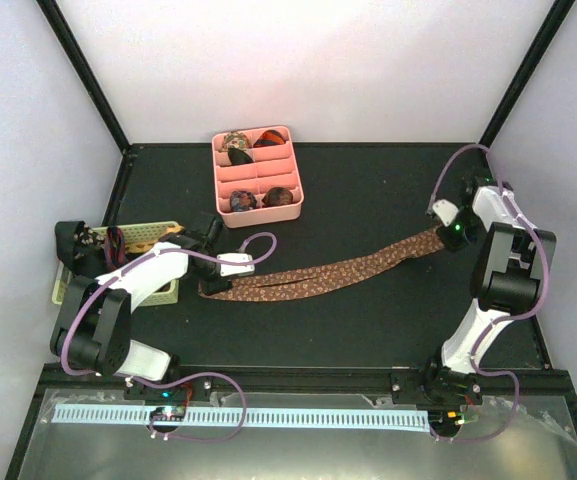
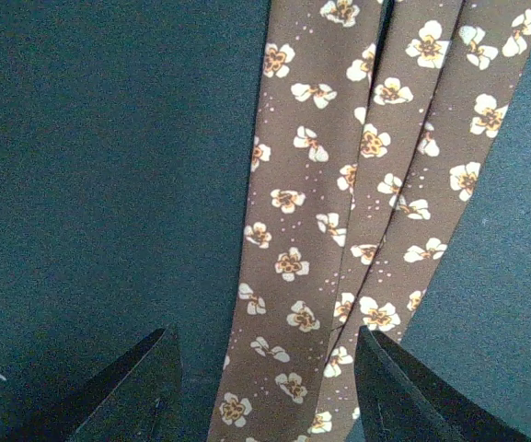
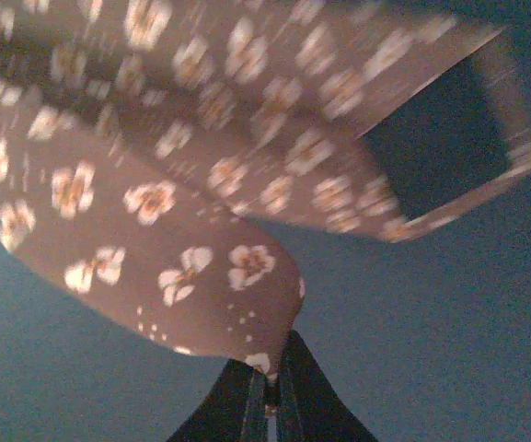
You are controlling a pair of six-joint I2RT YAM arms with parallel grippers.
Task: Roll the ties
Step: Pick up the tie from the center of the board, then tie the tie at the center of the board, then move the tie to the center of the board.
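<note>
A brown flowered tie (image 1: 328,272) lies folded double in a long strip across the dark table. My left gripper (image 1: 211,285) is open at its left end; in the left wrist view the tie (image 2: 339,230) runs between my spread fingertips (image 2: 145,387). My right gripper (image 1: 446,232) is shut on the tie's right end; in the right wrist view the fabric (image 3: 155,230) curls up from the closed fingertips (image 3: 270,378). Several rolled ties (image 1: 241,200) sit in the pink divided tray (image 1: 258,172).
A pale woven basket (image 1: 158,235) stands at the table's left edge, behind my left arm. The pink tray sits at the back centre. Black frame posts rise at the back corners.
</note>
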